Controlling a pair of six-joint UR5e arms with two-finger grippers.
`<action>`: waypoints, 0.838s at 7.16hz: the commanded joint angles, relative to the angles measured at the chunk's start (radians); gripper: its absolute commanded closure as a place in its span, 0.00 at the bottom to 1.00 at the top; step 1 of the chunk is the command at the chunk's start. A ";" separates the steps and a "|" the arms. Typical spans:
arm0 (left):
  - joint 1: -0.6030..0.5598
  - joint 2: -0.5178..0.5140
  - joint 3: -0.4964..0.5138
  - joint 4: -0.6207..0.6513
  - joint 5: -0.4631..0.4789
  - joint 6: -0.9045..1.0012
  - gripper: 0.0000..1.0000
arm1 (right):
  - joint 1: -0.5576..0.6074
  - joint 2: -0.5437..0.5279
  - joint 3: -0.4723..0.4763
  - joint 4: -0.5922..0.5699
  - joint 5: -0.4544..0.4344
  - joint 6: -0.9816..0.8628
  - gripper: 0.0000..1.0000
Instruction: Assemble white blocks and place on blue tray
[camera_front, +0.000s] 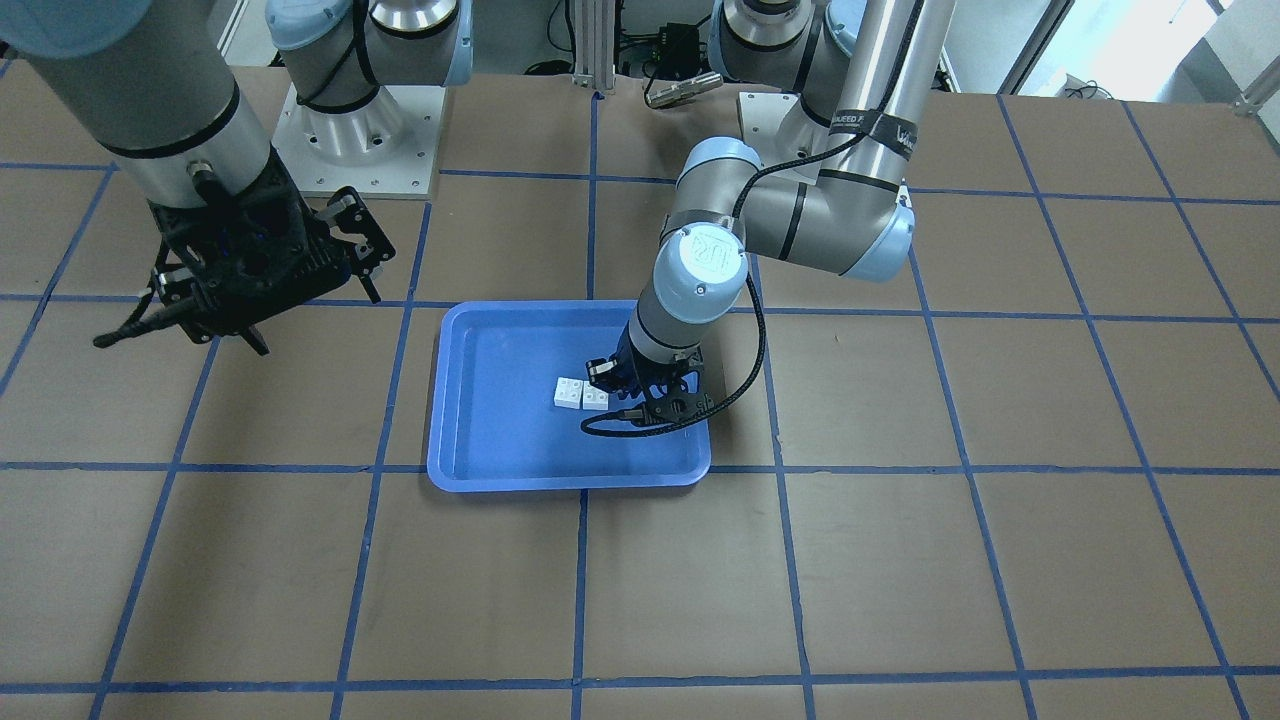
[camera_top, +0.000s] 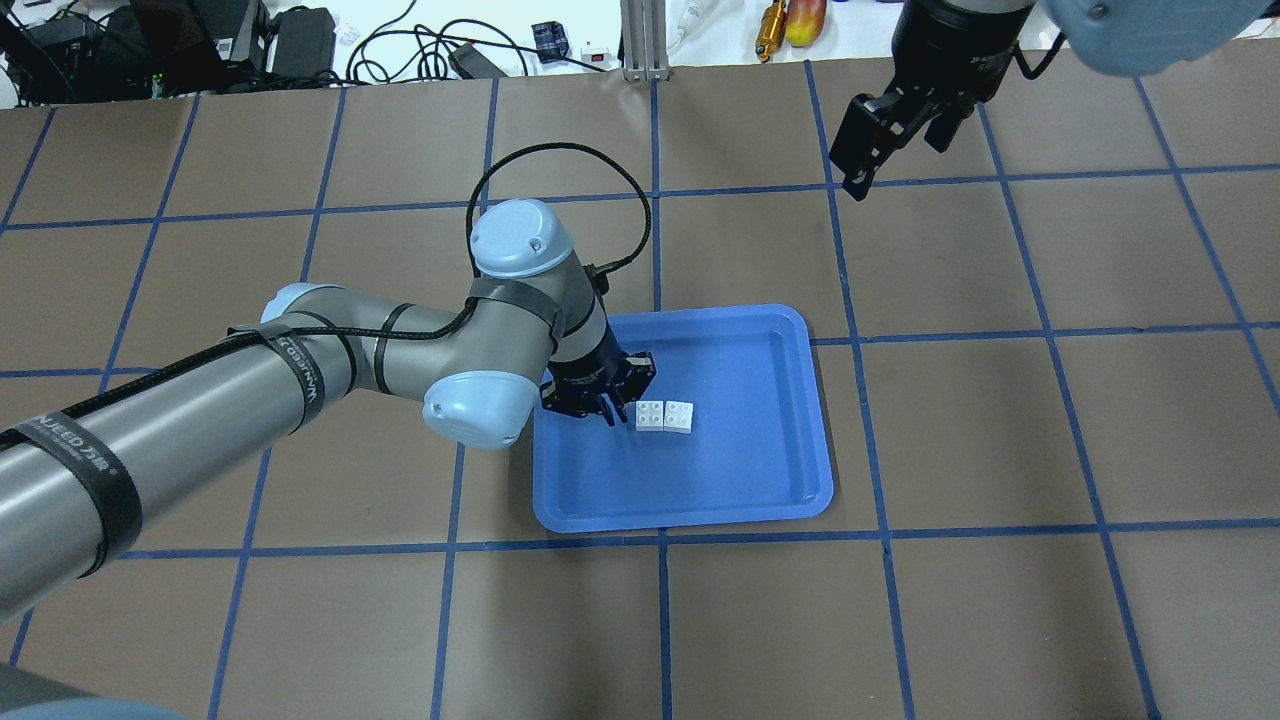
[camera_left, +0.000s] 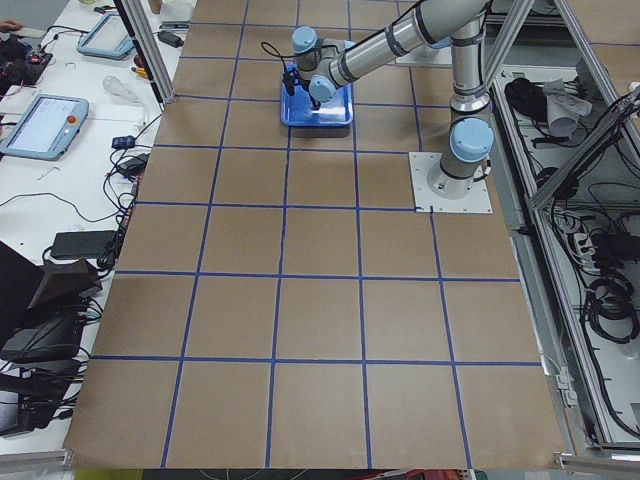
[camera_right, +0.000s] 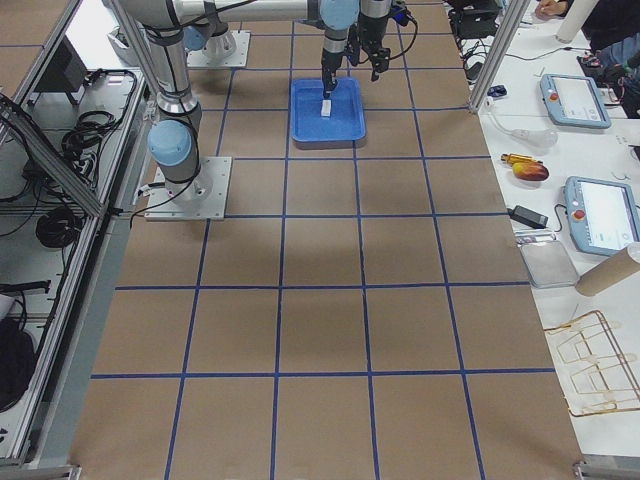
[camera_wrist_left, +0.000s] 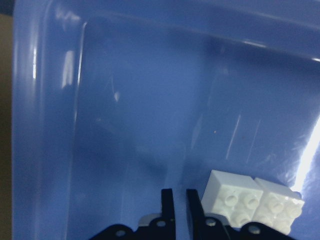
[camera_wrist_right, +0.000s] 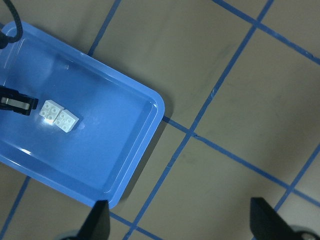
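Two white studded blocks (camera_top: 665, 416) lie joined side by side on the floor of the blue tray (camera_top: 760, 450). They also show in the front view (camera_front: 581, 393), the left wrist view (camera_wrist_left: 250, 202) and the right wrist view (camera_wrist_right: 59, 116). My left gripper (camera_top: 615, 412) is down in the tray just beside the blocks, shut and empty; in the left wrist view its fingers (camera_wrist_left: 168, 205) stand together to the left of the blocks. My right gripper (camera_top: 880, 140) hangs high over the far right of the table, open and empty.
The tray (camera_front: 500, 440) sits mid-table on brown paper with a blue tape grid. Cables, tools and a metal post (camera_top: 640, 40) lie beyond the table's far edge. The left arm's wrist (camera_top: 470, 405) overhangs the tray's left side.
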 joint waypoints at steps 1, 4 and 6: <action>-0.007 -0.003 0.000 0.014 -0.007 -0.009 0.78 | 0.000 -0.033 -0.003 0.033 -0.006 0.168 0.00; -0.016 -0.003 0.000 0.021 -0.011 -0.011 0.78 | -0.017 -0.104 0.012 -0.066 -0.021 0.173 0.00; -0.021 -0.003 0.000 0.019 -0.020 -0.012 0.78 | -0.025 -0.078 0.081 -0.078 -0.026 0.318 0.00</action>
